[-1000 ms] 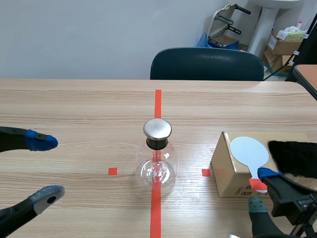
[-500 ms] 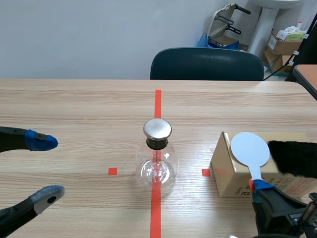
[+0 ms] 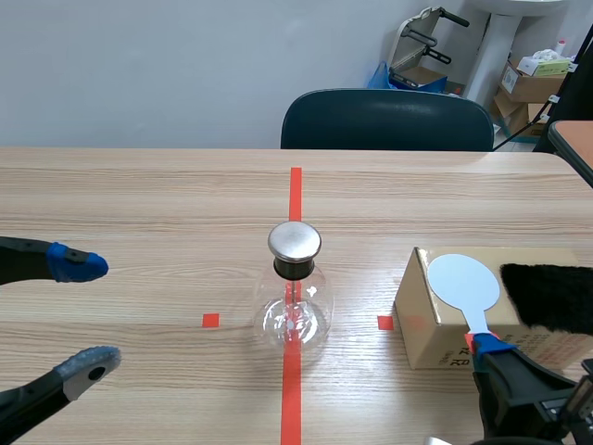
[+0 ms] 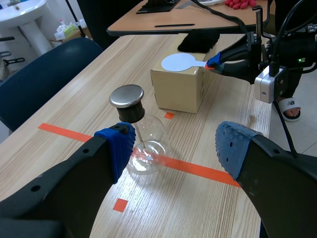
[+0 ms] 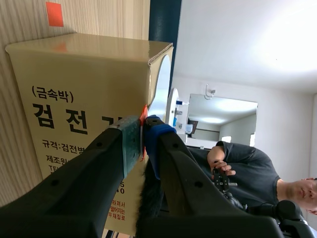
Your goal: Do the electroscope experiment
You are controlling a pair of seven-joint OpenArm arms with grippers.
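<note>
While the left gripper (image 3: 91, 313) stood open, the right gripper (image 5: 143, 138) pinched the paddle (image 3: 463, 279) by its handle. Flask (image 3: 295, 304) stood near box (image 3: 422, 323), not touching.

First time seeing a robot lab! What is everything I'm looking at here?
Electroscope flask: one, clear glass, silver cap, on the middle tape line.
Box: one, tan cardboard, beside the flask.
Disc paddle: one, white, at the box top.
Fur: one, black, at the box's end away from the flask.
Table: one, light wood.
Chair: one, dark blue, behind the table.
Left gripper: one, black, open, empty.
Right gripper: one, black, shut on the disc paddle.
</note>
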